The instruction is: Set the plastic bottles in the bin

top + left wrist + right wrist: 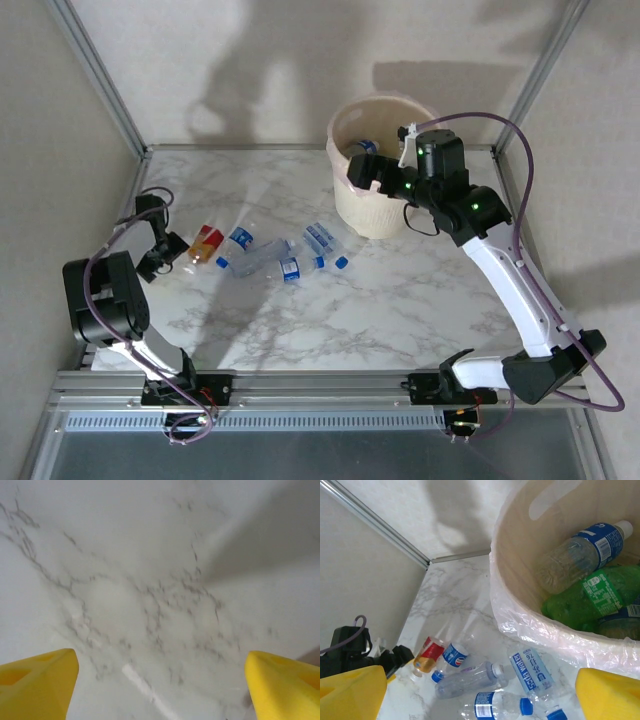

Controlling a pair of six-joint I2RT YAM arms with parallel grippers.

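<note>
Round cream-coloured bucket bin (372,215) with thin pinkish plastic liner: far right of white marble-patterned table (400,300), close to the back wall. Inside it, from the right wrist view: crushed clear bottle with blue label and white cap (580,547) leaning on the inner wall, crumpled green bottle (585,597) just below and touching it, part of another blue-labelled bottle (620,620) at the right edge. Right gripper (480,692): up over the bin's left rim in the top view, yellow fingertips (355,692) spread wide, pinching nothing. Loose cluster of plastic bottles on the marble, left of the bin and close beside it: small red-and-orange-labelled bottle (206,243) leftmost, then short bottle with round blue label (238,245) just beside it, long clear unlabelled bottle (265,258) lying across the middle, blue-capped bottle with blue label (290,268) touching its near side, and flat blue-labelled bottle (322,240) nearest the bin. Five, perhaps six on the table, since overlap at the right end of the cluster makes the count shaky. All lying on their sides, none upright. Left gripper (161,680): low at the table's left edge, pointed toward the red-and-orange-labelled bottle and just beside it in the top view, contact not clear from there. Yellow fingers spread apart in the left wrist view, bare veined marble between them, nothing held. Grey aluminium frame rail (100,75) up the back left corner, plain pale walls behind.
</note>
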